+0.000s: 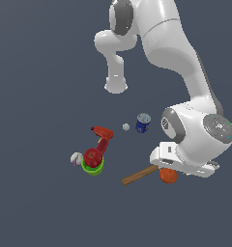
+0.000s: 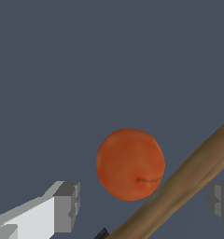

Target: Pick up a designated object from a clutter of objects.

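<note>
Jaws spread wide above the orange [image 2: 130, 164], which rests on the worktop [image 1: 40, 207] touching or just beside the hammer handle [image 2: 188, 184]; risk: closing catches the handle too and knocks the orange away.

No real room here, this is a bare simulated test space: a flat, featureless slate-grey tabletop [image 1: 40, 72] runs edge to edge (no walls, no furniture), smoothly rendered white robot arm [image 1: 185, 62], and random props scattered like a benchmark set.
</note>
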`<state>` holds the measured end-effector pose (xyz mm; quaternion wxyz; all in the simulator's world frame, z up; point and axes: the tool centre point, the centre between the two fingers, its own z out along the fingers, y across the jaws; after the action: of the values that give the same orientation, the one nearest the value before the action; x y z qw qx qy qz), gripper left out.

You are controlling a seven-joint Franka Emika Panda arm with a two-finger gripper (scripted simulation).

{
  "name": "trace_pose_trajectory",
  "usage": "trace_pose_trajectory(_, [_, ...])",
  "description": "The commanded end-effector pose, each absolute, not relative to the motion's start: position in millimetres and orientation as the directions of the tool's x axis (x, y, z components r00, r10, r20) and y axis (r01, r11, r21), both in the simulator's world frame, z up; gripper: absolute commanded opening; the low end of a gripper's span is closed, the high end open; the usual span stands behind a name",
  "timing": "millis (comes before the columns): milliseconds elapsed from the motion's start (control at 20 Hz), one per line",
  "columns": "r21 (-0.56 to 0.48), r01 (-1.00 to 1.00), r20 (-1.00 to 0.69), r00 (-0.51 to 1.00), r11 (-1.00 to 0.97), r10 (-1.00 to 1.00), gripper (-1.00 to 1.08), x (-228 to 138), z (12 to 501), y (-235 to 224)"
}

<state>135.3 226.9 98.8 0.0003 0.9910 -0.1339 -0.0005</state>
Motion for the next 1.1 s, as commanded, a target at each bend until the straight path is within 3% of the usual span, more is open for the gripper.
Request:
trace_pose_trajectory(0, [0.000, -0.268, 0.000, 0.963, -0.963, -0.268, 1.00, 136, 97, 229])
trace_pose_trajectory(950, [0.000, -0.269, 0.000, 0.963, -0.963, -0.269, 1.00, 136, 47, 229])
trace_pose_trajectory(1000, [0.000, -0.269, 0.000, 0.963, -0.963, -0.269, -1.00, 136, 47, 229])
trace_pose_trajectory(1050, [0.000, -0.269, 0.000, 0.963, -0.963, -0.269, -1.00, 136, 47, 229])
